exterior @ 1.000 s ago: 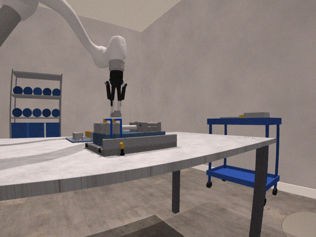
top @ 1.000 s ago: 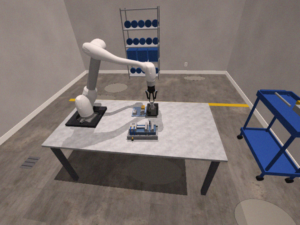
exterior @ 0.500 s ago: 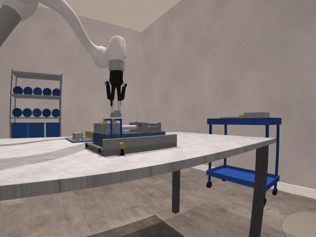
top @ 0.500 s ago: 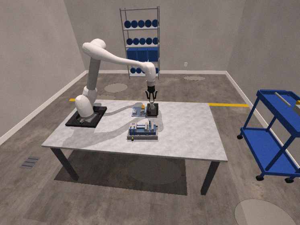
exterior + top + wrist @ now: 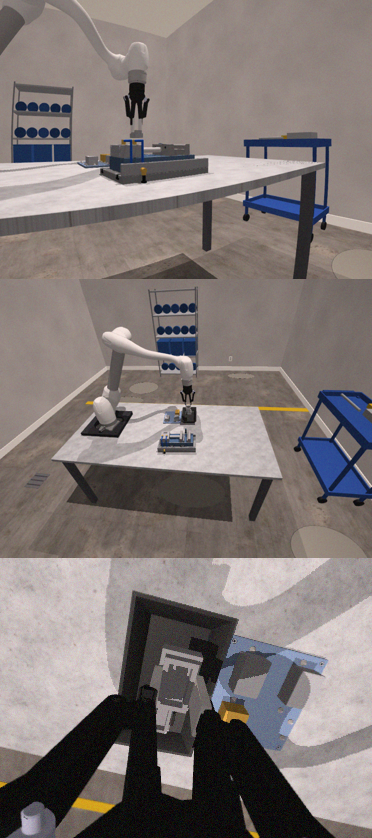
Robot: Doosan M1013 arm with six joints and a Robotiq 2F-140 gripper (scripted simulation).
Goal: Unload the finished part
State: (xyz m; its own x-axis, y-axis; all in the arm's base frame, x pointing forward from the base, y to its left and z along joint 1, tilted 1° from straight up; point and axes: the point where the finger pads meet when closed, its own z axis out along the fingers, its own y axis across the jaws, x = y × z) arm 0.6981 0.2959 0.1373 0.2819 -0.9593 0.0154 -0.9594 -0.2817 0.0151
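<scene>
My gripper (image 5: 187, 402) points straight down and is shut on the finished part (image 5: 188, 409), a small grey block with a pocket. I hold it above the dark outfeed tray (image 5: 189, 415) at the back of the table. In the wrist view the part (image 5: 176, 689) sits between my black fingers, over the tray's floor (image 5: 175, 673). In the exterior view the part (image 5: 136, 133) hangs clear above the table, behind the vise. The vise (image 5: 177, 441), on a grey base with grey jaws, stands in front of the tray with nothing in it.
A blue fixture plate (image 5: 172, 416) with a grey block and a yellow piece (image 5: 234, 712) lies just left of the tray. A blue cart (image 5: 342, 441) stands right of the table. A shelf (image 5: 175, 330) with blue items stands at the back wall.
</scene>
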